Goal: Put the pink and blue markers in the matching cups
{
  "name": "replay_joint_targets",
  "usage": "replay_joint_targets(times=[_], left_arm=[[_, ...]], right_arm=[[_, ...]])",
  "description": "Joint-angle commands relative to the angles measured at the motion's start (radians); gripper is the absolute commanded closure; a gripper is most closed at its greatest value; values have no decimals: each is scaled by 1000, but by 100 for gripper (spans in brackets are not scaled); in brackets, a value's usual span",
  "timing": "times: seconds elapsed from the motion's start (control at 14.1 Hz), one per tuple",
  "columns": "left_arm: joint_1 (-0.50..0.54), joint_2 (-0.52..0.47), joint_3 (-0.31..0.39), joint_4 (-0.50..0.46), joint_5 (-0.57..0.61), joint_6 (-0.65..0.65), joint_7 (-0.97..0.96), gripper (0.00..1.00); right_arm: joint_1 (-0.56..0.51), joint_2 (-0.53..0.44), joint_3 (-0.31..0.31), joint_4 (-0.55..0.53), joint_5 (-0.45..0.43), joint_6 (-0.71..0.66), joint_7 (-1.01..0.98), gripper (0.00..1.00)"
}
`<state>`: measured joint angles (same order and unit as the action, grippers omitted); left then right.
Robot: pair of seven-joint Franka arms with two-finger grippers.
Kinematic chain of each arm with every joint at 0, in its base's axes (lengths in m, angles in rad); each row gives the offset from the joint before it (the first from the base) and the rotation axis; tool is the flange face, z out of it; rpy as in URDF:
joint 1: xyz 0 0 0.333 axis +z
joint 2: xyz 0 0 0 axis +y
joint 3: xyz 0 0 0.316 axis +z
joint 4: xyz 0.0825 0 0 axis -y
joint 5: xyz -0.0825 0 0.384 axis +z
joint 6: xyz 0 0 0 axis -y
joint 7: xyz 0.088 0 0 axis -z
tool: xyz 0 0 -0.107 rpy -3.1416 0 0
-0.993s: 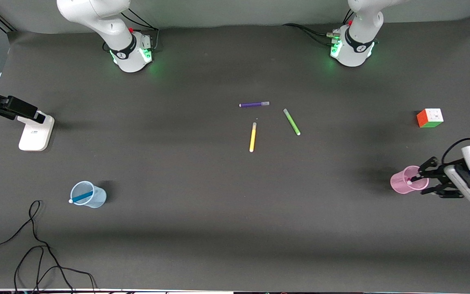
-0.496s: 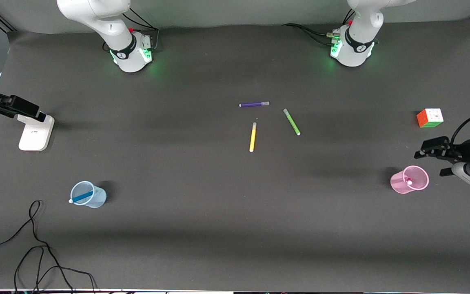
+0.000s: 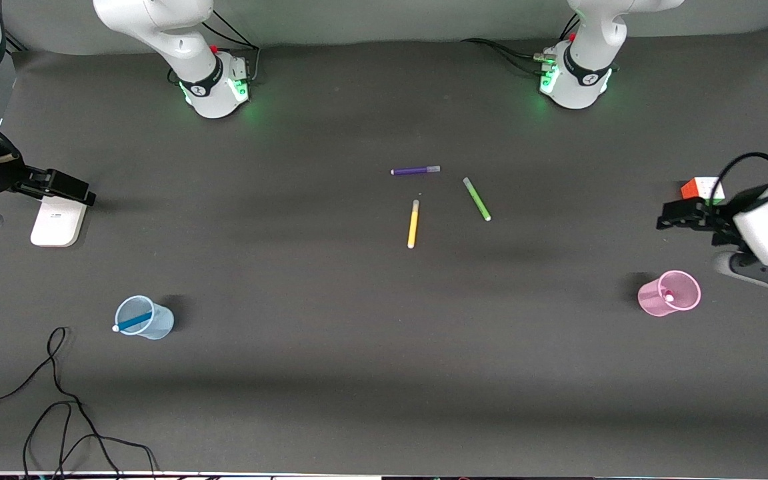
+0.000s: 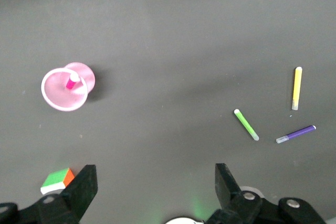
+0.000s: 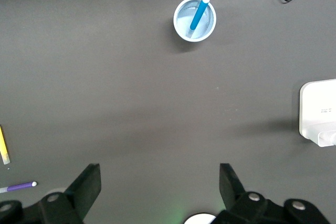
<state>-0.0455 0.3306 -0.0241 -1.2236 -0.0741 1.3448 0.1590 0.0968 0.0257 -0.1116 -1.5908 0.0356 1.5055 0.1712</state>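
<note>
Toward the left arm's end: pink cup (image 3: pixel 669 293) upright, pink marker (image 4: pixel 70 81) standing inside. Toward the right arm's end: blue cup (image 3: pixel 145 318), blue marker (image 3: pixel 133 322) leaning in it. Task judged complete. Left gripper (image 4: pixel 155 187) and right gripper (image 5: pixel 159 184): jaws spread, empty, aloft clear of cups.

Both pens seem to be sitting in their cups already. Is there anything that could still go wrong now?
Perhaps. The blue pen leans on the blue cup's rim, so a bump might tip it. The open left gripper hangs over the puzzle cube, above the pink cup holding the pink pen; a low swing might knock either. The open right gripper is over the white block.
</note>
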Motion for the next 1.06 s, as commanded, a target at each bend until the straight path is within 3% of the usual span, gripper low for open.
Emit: replay_joint_targets(times=[0.0, 0.14, 0.64, 0.99], left_arm=[[-69, 4, 12, 53, 72, -73, -99, 0], [-121, 4, 12, 62, 128, -102, -150, 0], [-116, -2, 16, 36, 129, -102, -141, 0], [-111, -149, 13, -201, 125, 95, -138, 0]], right_arm=[[-8, -6, 12, 6, -20, -8, 24, 0], [9, -6, 12, 5, -28, -8, 24, 0], [49, 16, 12, 9, -60, -7, 25, 0], [47, 16, 10, 28, -63, 5, 25, 0]])
